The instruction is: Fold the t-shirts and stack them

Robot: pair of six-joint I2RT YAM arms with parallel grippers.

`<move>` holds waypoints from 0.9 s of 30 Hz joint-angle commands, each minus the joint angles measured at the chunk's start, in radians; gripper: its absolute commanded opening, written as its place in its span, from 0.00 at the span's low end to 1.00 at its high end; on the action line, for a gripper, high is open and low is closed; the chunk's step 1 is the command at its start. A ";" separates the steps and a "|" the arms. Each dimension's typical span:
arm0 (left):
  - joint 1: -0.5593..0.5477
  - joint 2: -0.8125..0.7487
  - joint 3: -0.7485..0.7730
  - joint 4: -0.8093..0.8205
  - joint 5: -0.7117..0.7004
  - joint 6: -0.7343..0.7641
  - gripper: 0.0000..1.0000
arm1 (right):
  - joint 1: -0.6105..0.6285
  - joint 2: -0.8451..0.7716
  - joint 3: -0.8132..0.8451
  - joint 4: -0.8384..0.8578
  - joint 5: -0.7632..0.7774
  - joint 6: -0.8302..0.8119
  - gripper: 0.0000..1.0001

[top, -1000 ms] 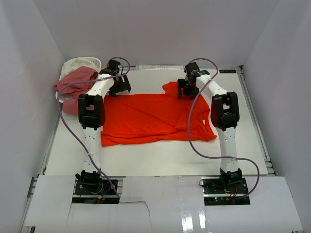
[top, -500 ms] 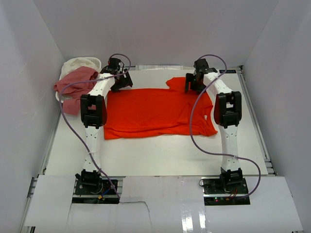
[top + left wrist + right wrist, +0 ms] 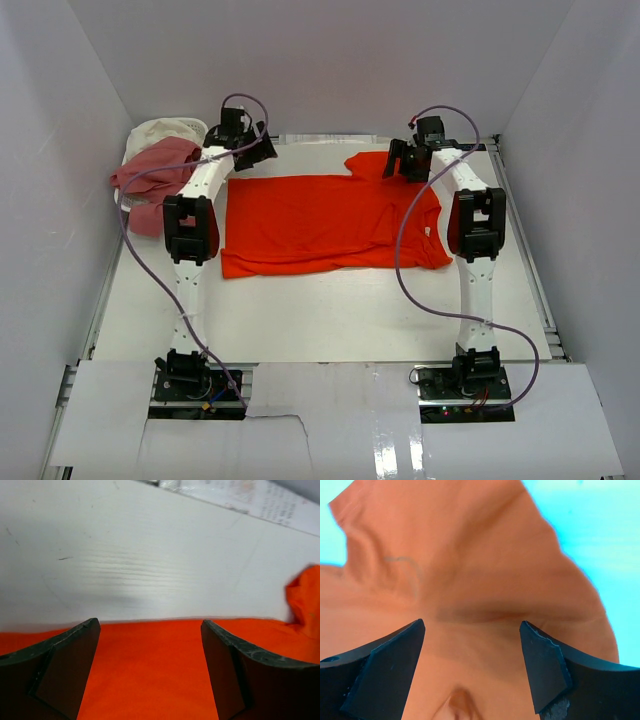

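The orange-red t-shirt [image 3: 320,225] lies spread flat in the middle of the table, a sleeve bunched at its far right corner [image 3: 365,165]. My left gripper [image 3: 262,152] is open and empty over the shirt's far left edge; its wrist view shows the fabric [image 3: 150,670] between the fingers [image 3: 65,670]. My right gripper [image 3: 396,160] is open and empty above the far right sleeve, whose fabric [image 3: 470,605] fills its wrist view. The dusty pink shirt [image 3: 150,180] and the cream-white shirt [image 3: 160,130] lie heaped at the far left.
A small white basket [image 3: 190,125] sits under the heaped shirts at the far left corner. White walls enclose the table on three sides. A metal rail [image 3: 330,140] runs along the far edge, and another down the right side [image 3: 525,250].
Both grippers have let go of the orange-red shirt and moved up and back toward the far edge. The shirt has been drawn flatter and further from the arm bases.
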 commanded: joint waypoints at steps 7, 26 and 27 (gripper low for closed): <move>0.000 -0.630 -0.311 0.079 0.018 -0.017 0.94 | 0.086 -0.539 -0.333 0.035 0.008 -0.076 0.83; 0.048 -1.069 -1.164 0.027 -0.159 0.038 0.93 | 0.139 -0.569 -0.584 -0.075 0.156 -0.071 0.68; 0.053 -1.068 -1.168 0.028 -0.160 0.038 0.93 | 0.140 -0.553 -0.568 -0.074 0.157 -0.071 0.68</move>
